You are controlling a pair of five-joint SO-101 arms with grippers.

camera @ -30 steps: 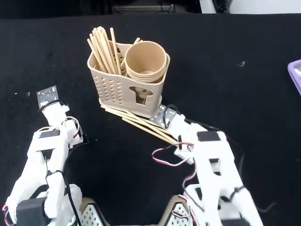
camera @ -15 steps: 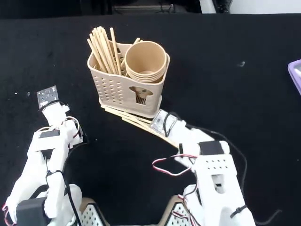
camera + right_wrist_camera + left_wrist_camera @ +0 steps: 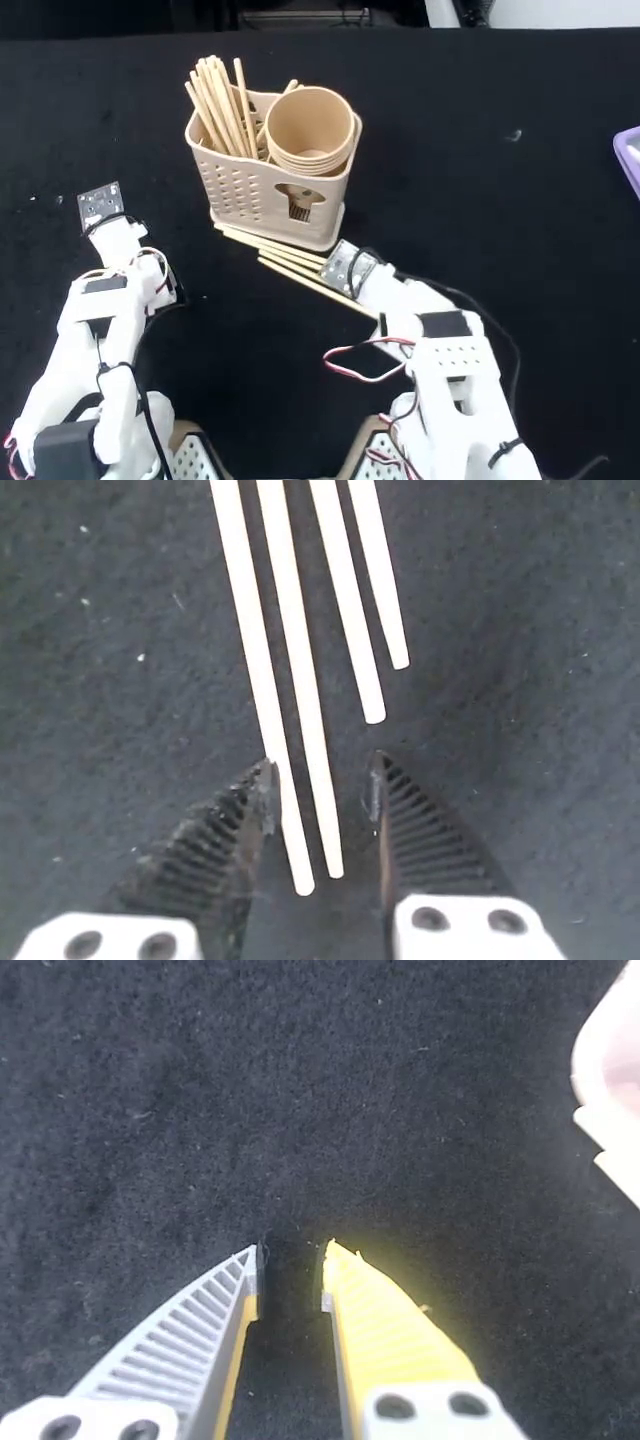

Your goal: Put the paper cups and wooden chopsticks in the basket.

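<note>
Four loose chopsticks (image 3: 290, 262) lying flat on the table (image 3: 500, 250), right gripper (image 3: 320, 765) straddling two of their ends.

I am seeing the loose chopsticks lying side by side, long axes running diagonally from the front foot of the basket (image 3: 250, 190) toward the right arm. The basket is standing just behind them, holding stacked paper cups (image 3: 308, 130) and a bundle of upright chopsticks (image 3: 222, 105) leaning toward its left side. A purple thing (image 3: 630, 155) is sitting at the table's far right edge. The right gripper is hanging partly spread, two stick ends lying between its fingers and the other two ending short of the tips; I cannot tell if it is touching them. The left gripper (image 3: 290, 1255) is hanging over bare table, narrowly parted and holding nothing.
</note>
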